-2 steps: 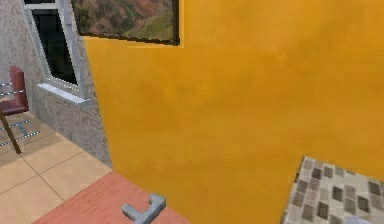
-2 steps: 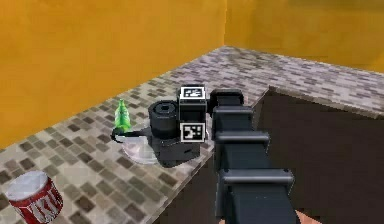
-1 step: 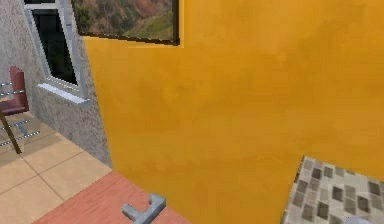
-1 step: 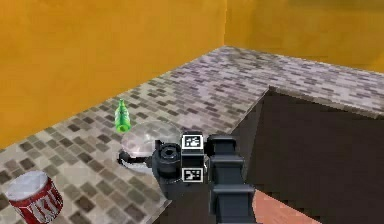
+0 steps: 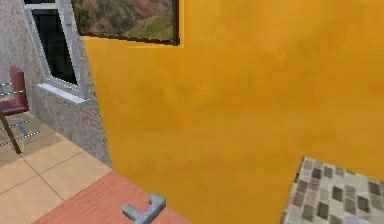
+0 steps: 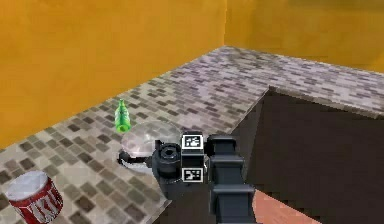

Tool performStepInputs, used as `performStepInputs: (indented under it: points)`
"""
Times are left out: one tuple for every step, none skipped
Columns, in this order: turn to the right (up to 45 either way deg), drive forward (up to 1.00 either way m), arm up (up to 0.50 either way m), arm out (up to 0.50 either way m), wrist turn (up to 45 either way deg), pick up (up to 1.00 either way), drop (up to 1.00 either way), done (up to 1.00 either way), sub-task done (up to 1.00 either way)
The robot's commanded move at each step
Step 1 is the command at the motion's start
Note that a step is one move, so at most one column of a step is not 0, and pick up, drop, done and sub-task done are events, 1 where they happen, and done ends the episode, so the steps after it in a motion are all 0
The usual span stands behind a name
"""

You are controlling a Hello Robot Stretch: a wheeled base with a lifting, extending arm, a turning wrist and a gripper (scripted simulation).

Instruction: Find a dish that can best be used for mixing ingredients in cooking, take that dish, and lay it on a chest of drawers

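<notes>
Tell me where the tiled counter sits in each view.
Forward view: the counter fills the bottom right corner, against the orange wall.
Arm side view: the counter runs from the bottom left up to the top right.
Shared landmark: the orange wall stands behind the counter in both.
</notes>
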Motion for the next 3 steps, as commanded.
performStepInputs:
  points:
    - [0.0, 0.0, 0.08, 0.0, 0.0, 0.0, 0.0, 0.0, 0.0]
    - [0.0, 0.0, 0.0, 0.0, -45.0, 0.0, 0.0, 0.0, 0.0]
    - [0.0, 0.0, 0.0, 0.0, -45.0, 0.0, 0.0, 0.0, 0.0]
